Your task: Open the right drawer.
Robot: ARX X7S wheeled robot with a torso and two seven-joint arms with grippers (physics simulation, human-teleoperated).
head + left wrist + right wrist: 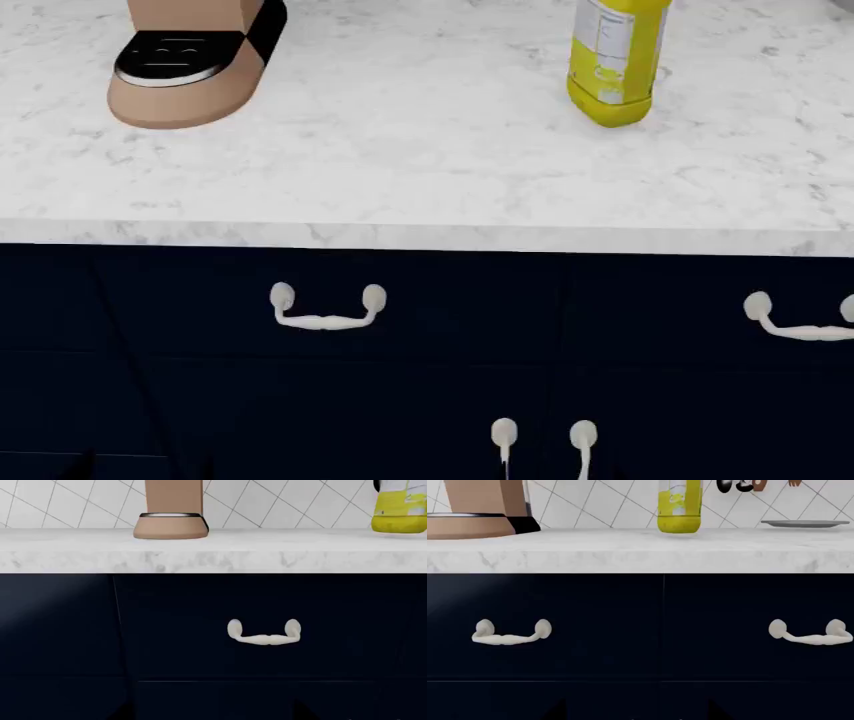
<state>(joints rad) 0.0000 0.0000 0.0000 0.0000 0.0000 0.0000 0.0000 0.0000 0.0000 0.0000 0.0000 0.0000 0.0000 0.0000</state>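
Two navy drawers sat shut side by side under the marble counter [400, 170]. The right drawer [760, 625], at the head view's right edge, faced the robot, its pull [810, 632] running horizontally. Behind stood a yellow bottle [614, 60]. Neither claw showed.

Two shut navy drawers [760, 625] under marble counter [640, 555]

Neither arm nor gripper shows in head view; wrist views catch only dark slivers, jaw state undeterminable.
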